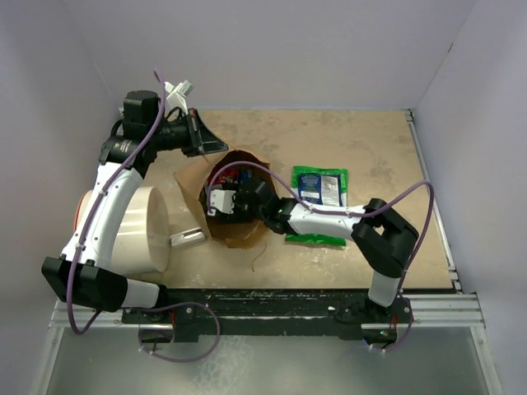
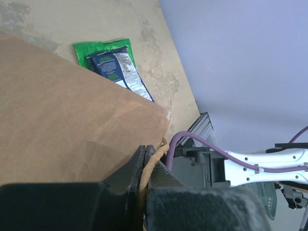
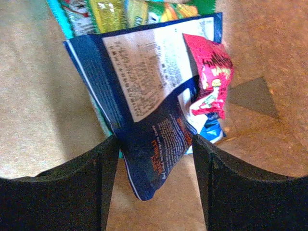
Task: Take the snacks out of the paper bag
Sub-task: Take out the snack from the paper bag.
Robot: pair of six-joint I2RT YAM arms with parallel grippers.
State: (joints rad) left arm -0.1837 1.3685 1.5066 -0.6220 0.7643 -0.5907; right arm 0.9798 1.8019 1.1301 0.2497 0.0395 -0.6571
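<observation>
In the top view we see the paper bag (image 1: pixel 239 234) lying just left of the frame's centre on the bench (image 1: pixel 375 144), its mouth open toward the camera. The left gripper (image 1: pixel 200 140), at the bag's upper-left edge, has its fingers (image 2: pixel 125 180) pressed together on the bag's twisted paper handle (image 2: pixel 155 156), as its wrist view shows. The right gripper (image 1: pixel 221 200) reaches into the bag's mouth. In its wrist view the fingers (image 3: pixel 103 163) stand apart, with the lower corner of a dark blue packet (image 3: pixel 139 82) hanging between them; we cannot tell whether they press on it. A red packet (image 3: pixel 211 79) lies against the blue one's right side, and teal (image 3: pixel 72 14) and yellow-green (image 3: pixel 108 12) packets show along the top edge. Right of the bag, a green packet (image 1: pixel 300 174) lies on the bench with another dark blue packet (image 1: pixel 321 188) on top. A white cylinder (image 1: pixel 140 230) and a small white bar (image 1: pixel 188 237) sit at the lower left.
</observation>
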